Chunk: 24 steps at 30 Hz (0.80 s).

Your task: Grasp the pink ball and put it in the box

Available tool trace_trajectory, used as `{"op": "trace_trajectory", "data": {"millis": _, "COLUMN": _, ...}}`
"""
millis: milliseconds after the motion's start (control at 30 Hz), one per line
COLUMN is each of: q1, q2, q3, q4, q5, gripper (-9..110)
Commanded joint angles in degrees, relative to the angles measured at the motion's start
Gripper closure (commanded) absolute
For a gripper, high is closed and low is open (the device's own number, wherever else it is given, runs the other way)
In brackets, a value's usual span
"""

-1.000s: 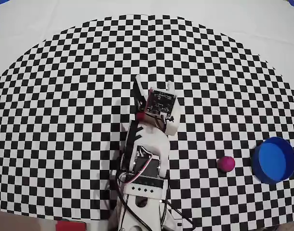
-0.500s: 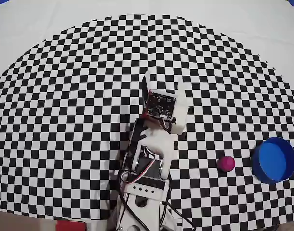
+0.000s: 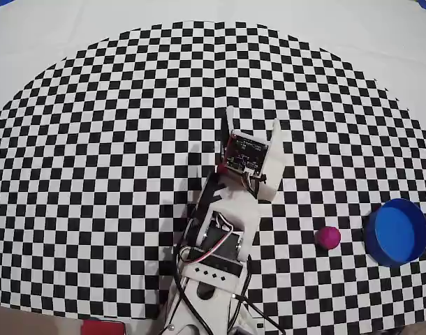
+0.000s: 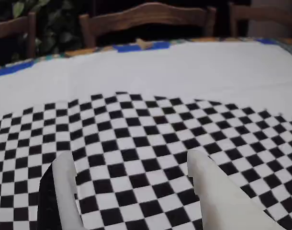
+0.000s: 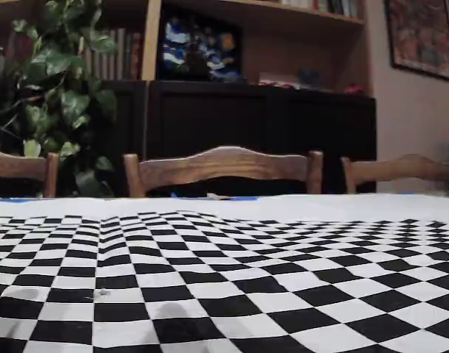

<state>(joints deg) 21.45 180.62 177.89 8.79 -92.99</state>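
In the overhead view a small pink ball (image 3: 328,237) lies on the checkered mat at the lower right. A round blue box (image 3: 397,232) stands just right of it, open side up. My gripper (image 3: 251,119) is near the mat's middle, well up and left of the ball, open and empty. In the wrist view the gripper (image 4: 129,160) shows two white fingers (image 4: 64,182) spread wide over bare checkers. Ball and box are out of the wrist view and the fixed view.
The black-and-white checkered mat (image 3: 94,139) lies on a white tablecloth (image 3: 380,42). My arm's base and cables (image 3: 213,279) sit at the bottom centre. Wooden chairs (image 5: 221,165) stand behind the table's far edge, with a plant (image 5: 55,88) and a dark cabinet.
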Motion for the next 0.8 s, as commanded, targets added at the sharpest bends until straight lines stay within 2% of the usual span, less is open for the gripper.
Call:
{"op": "trace_trajectory", "data": {"millis": 0, "q1": 2.29, "q2": 0.18, "q3": 0.44, "q4": -1.05, "q5": -0.62, "gripper": 75}}
{"op": "trace_trajectory", "data": {"millis": 767, "q1": 21.62, "q2": -1.41, "q3": 0.44, "q4": -3.69, "q5": -0.62, "gripper": 75}}
